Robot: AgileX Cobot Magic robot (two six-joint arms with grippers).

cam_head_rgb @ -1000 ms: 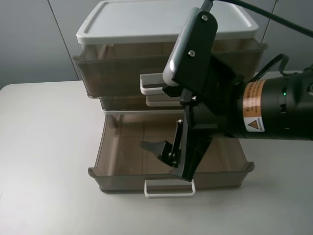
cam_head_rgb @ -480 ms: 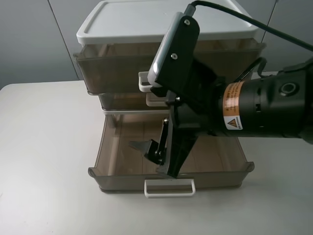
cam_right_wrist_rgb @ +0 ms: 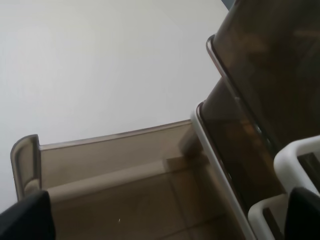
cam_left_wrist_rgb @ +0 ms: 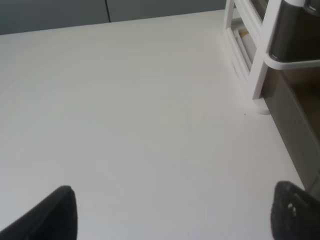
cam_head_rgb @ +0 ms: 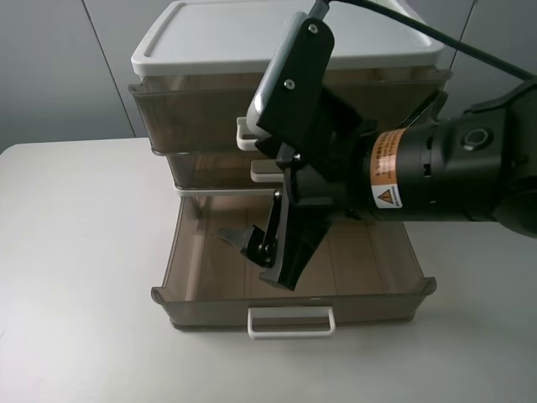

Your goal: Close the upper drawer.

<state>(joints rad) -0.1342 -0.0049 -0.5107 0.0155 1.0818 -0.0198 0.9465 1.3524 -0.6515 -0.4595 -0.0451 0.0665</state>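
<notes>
The upper drawer (cam_head_rgb: 193, 117) is a deep smoky-brown drawer under the white lid (cam_head_rgb: 218, 34), standing slightly out, with a white loop handle (cam_head_rgb: 244, 138). My right gripper (cam_head_rgb: 254, 254) is open and empty, hanging over the pulled-out lower drawer (cam_head_rgb: 180, 260), just in front of and below the upper drawer's handle. The arm's body lies against the drawer fronts. In the right wrist view the upper drawer's wall (cam_right_wrist_rgb: 270, 65) and the white handle (cam_right_wrist_rgb: 300, 155) sit close ahead of the open right gripper (cam_right_wrist_rgb: 165, 222). My left gripper (cam_left_wrist_rgb: 175, 220) is open and empty over bare table.
The lower drawer is pulled far out, with its white handle (cam_head_rgb: 291, 321) near the table's front. The middle drawer (cam_head_rgb: 210, 172) is shut. The white table (cam_head_rgb: 75, 252) extends to the left. The cabinet's white frame (cam_left_wrist_rgb: 265, 50) stands beside the left gripper.
My right arm has moved left and toward the cabinet. The upper drawer's front has slid slightly back.
</notes>
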